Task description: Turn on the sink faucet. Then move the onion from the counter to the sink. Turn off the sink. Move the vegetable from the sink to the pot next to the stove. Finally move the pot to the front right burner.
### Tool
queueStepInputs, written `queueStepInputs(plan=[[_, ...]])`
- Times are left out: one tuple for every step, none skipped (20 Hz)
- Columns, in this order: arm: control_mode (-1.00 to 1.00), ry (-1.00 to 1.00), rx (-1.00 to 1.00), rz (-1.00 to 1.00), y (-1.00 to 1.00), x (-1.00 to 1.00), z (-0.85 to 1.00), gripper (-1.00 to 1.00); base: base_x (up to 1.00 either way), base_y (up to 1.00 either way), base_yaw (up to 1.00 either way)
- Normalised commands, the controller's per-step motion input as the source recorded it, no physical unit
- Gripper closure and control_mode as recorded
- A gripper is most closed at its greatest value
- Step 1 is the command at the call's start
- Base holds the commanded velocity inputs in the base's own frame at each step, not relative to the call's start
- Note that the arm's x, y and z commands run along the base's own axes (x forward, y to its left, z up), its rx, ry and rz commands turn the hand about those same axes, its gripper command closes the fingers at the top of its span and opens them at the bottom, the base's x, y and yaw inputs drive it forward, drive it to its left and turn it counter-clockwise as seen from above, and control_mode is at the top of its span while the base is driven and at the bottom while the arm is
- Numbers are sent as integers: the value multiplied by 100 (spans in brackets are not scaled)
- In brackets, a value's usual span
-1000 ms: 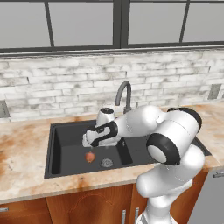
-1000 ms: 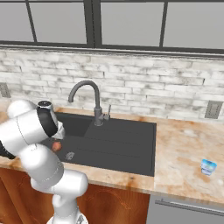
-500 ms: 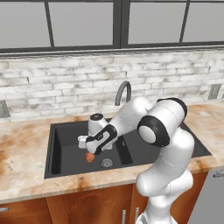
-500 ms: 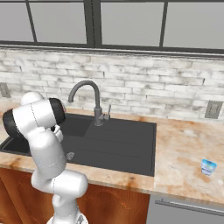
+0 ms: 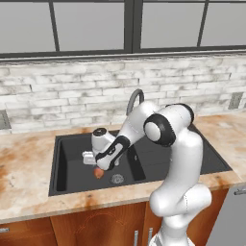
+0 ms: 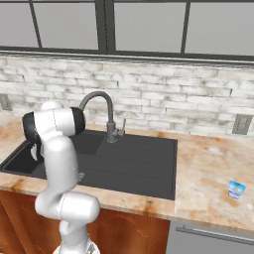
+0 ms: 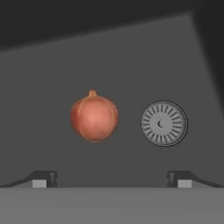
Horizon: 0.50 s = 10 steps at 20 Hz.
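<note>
Now on the fetch-from-sink step, with jaws spread wide and empty above the onion (image 7: 94, 118), resting on the sink (image 5: 72, 173) floor just beside the drain (image 7: 164, 123); next, lowering to straddle and grip.

A glossy white robot arm (image 5: 180, 158) built of thick, rounded, tube-like segments, joined by dark grey to black ring-shaped joints that look like wide bands around each elbow. It widens into a bulbous white base column, and at its far end a white hand with a black round cap carries a two-finger gripper (image 7: 112, 180) with small dark finger tips (image 7: 41, 178) faced in pale grey.
</note>
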Motion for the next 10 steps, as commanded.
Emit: queueStepInputs(plan=[[-100, 3, -5, 0, 0, 41, -36, -100, 0, 0, 0], [-100, 2, -3, 0, 0, 37, -31, -100, 0, 0, 0], [-100, 3, -4, 0, 4, 38, -29, -100, 0, 0, 0], [-100, 4, -5, 0, 14, 31, -24, -100, 0, 0, 0], [-100, 3, -2, 0, 5, 33, -26, -100, 0, 0, 0], [-100, 4, -1, 0, 5, 29, -19, -100, 0, 0, 0], [-100, 6, -2, 0, 16, 32, -19, -100, 0, 0, 0], [-100, 7, -1, 0, 2, 26, -20, -100, 0, 0, 0], [-100, 8, 0, 0, 0, 25, -16, -100, 0, 0, 0], [-100, 9, -1, 0, 12, 34, -14, -100, 0, 0, 0]])
